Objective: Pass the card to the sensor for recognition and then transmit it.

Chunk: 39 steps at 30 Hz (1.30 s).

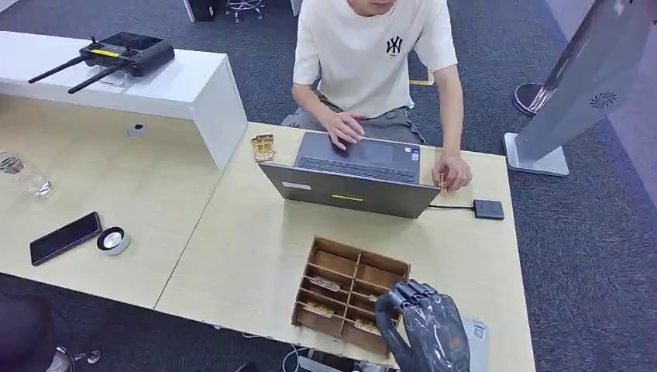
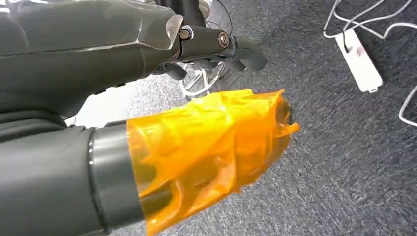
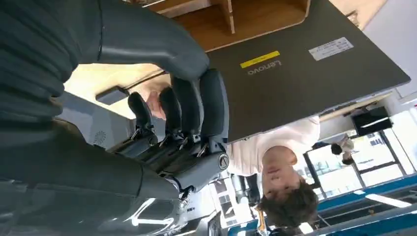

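"Lenovo" on laptop lid, "NY" logo on person's white T-shirt

laptop: dark grey, yellow sticker | divider box: brown | table: pale wood | carpet: grey

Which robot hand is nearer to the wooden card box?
Right. The right hand hovers at the wooden card box, over its near right corner; the left hand hangs over carpet.

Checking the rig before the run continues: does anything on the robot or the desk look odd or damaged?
One thing: the left hand, hanging over grey carpet, has crinkled orange film wrapped around part of it, loose at the tip. On the desk, the wooden card tray sits slightly askew to the table edge; nothing looks spilled or broken.
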{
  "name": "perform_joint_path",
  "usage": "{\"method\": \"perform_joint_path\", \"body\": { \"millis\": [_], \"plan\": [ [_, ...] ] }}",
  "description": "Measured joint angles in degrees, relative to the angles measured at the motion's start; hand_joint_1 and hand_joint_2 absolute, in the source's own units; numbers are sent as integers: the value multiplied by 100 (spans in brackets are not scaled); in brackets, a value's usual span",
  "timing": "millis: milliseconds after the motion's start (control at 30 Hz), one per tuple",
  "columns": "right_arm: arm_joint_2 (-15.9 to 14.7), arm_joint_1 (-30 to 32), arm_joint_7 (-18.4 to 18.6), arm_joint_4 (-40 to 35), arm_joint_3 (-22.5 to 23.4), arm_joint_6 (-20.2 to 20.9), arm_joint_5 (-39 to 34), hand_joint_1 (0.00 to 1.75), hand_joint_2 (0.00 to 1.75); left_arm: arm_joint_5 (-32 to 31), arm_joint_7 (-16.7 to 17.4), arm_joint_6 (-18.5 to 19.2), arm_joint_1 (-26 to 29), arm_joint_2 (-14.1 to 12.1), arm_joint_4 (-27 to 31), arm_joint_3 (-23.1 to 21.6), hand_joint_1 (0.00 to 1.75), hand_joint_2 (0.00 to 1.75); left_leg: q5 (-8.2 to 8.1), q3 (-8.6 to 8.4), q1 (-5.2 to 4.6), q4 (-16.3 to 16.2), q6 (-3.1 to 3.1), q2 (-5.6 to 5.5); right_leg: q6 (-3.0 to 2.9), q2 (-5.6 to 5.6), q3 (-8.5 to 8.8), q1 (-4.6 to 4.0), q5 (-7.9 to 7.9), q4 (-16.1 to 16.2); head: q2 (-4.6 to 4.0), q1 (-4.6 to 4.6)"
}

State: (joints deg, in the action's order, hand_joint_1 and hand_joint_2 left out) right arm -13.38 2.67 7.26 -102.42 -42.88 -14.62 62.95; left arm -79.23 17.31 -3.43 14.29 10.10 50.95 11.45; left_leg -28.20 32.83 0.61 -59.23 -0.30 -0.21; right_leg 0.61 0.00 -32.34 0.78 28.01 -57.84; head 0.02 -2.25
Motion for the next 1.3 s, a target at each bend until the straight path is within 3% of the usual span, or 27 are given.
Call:
{"method": "perform_joint_path", "body": {
  "millis": [33,67,267,367,767,833,900,967,1033,1300],
  "plan": [
    [0,-28,20,20,-9,4,50,77,175,2,2,0,-1,0,0,0,0,0,0,0,0,0,0,0,0,0,0,0,0,0,0,-2],
    [4,-58,59,44,-24,13,116,68,175,9,9,0,-4,0,0,2,0,0,0,0,0,0,0,0,0,0,0,0,0,0,0,0],
    [13,-156,186,190,-85,94,338,80,175,92,50,-4,-6,0,0,2,0,0,0,0,0,0,0,0,0,0,0,0,0,0,0,-2],
    [13,-169,236,258,-105,109,391,99,175,125,52,-11,-7,0,0,2,0,0,0,0,0,0,0,0,0,0,0,0,0,0,0,0],
    [13,-276,465,527,-146,273,610,103,175,232,138,-17,-7,-7,-2,-9,0,0,0,1,0,0,0,0,0,-1,0,0,0,0,0,-2],
    [15,-297,487,575,-146,295,655,115,175,267,166,-17,-6,-11,-2,-31,0,0,0,1,0,0,0,0,0,-1,0,0,0,0,0,0],
    [15,-315,522,616,-146,304,677,115,175,267,236,49,10,-15,2,-79,0,0,0,2,0,0,0,0,0,-1,1,0,0,0,0,0],
    [20,-329,536,651,-149,306,721,112,175,260,440,464,195,-17,265,-162,0,0,0,-1,1,0,0,4,0,6,0,-1,0,-1,0,0],
    [31,-328,577,669,-148,310,728,93,175,282,546,710,420,-17,624,-268,0,0,-1,0,0,0,0,8,0,9,-5,0,0,0,0,0],
    [48,-351,594,712,-149,358,745,80,175,378,654,872,685,-61,1185,-455,0,0,0,6,0,0,0,-2,1,-3,-6,0,2,0,0,0]
  ]
}}
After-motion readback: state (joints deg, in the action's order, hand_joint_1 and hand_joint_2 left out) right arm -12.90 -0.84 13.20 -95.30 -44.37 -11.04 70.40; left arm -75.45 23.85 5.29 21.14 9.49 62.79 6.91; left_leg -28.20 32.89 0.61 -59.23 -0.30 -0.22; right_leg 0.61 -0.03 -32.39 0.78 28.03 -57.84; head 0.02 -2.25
